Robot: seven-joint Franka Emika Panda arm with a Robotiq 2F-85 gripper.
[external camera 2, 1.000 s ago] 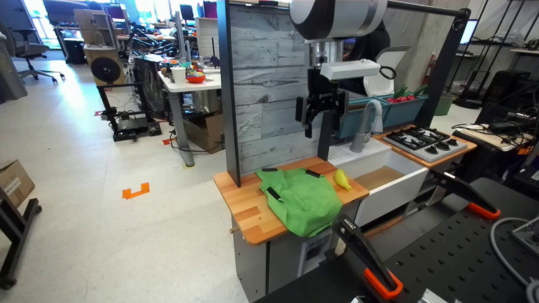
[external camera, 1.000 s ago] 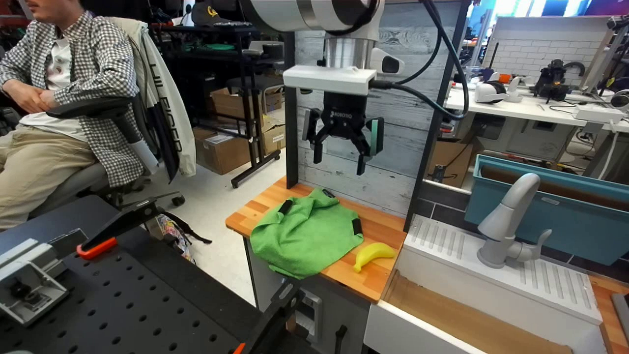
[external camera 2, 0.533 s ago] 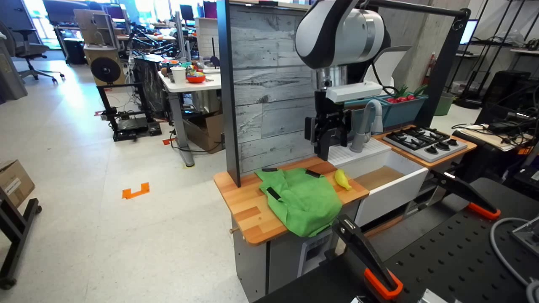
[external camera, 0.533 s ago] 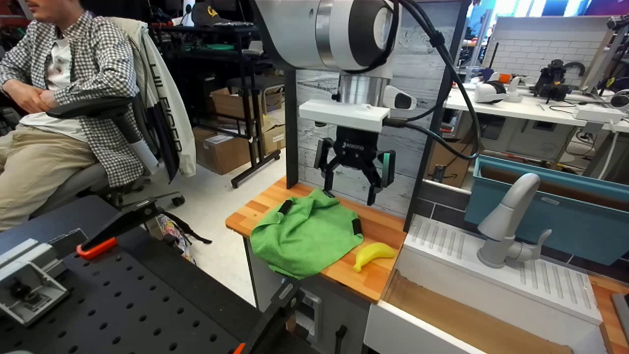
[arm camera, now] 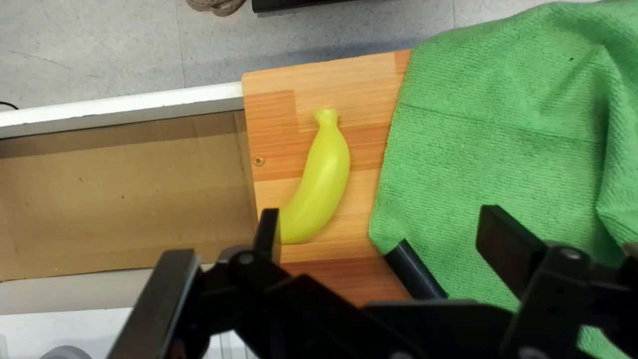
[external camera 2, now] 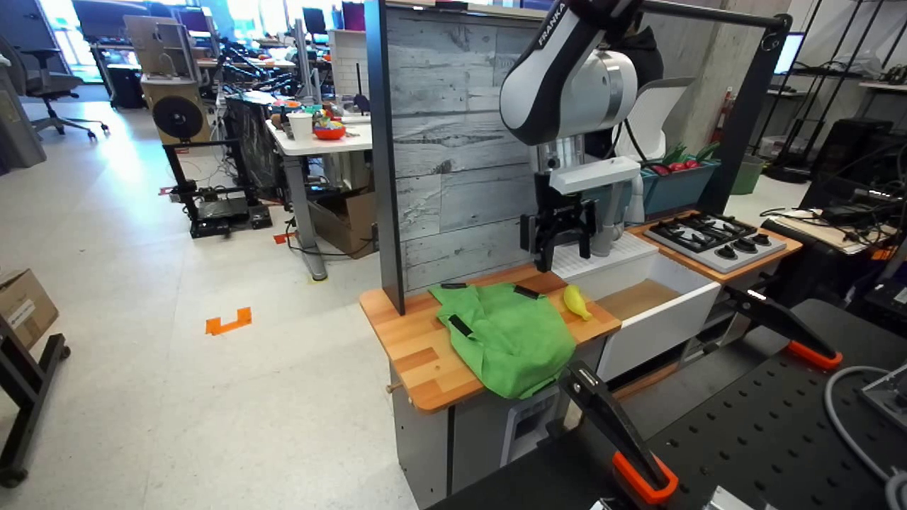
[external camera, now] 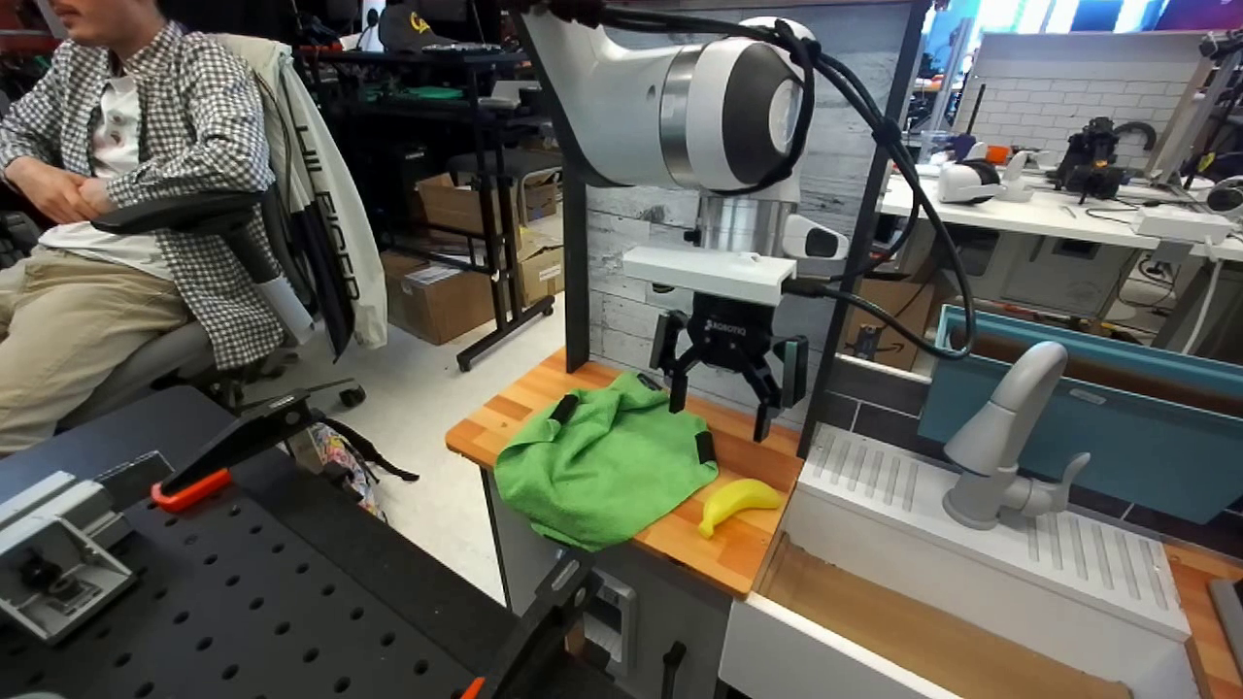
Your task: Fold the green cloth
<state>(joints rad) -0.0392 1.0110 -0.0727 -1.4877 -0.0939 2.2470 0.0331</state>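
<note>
The green cloth lies crumpled and spread on the wooden counter, with black strips on its corners and part hanging over the front edge. It also shows in an exterior view and on the right of the wrist view. My gripper is open and empty, above the back right part of the counter near the cloth's black-stripped corner. In the wrist view my open gripper has one finger over the banana's end and the other over the cloth. A black strip lies between them, partly hidden by the gripper.
A yellow banana lies on the wooden counter between the cloth and the sink. A grey faucet stands behind the sink. A grey wooden panel rises behind the counter. Black clamps stand at the dark table in front.
My gripper has come down and moved toward the sink side, nearer the counter's back right. It stays open. The cloth and the banana have not moved.
</note>
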